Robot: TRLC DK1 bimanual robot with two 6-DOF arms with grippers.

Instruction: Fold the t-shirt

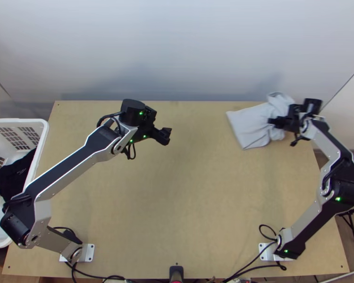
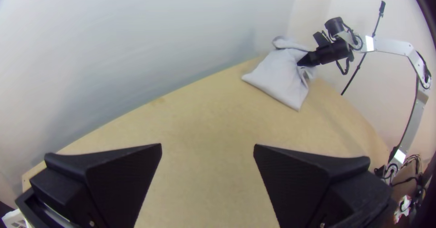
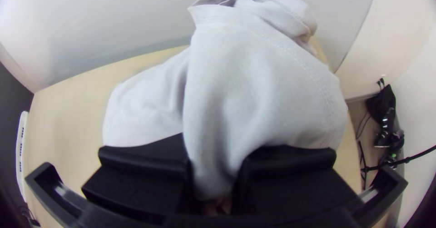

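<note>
The right end effector (image 1: 273, 121) hides part of the t-shirt (image 1: 248, 126).

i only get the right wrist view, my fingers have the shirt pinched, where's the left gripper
Observer: The left gripper is over the left-middle part of the table, well apart from the shirt.
Operator: open or shut
Observer: Open: in the left wrist view its two fingers stand wide apart, with nothing held between them.
Operator: how's the shirt lying past my fingers, toward the middle of the table
Observer: There a part of it lies flat on the table, with straight edges and two corners, while the rest is bunched around the right gripper.
</note>
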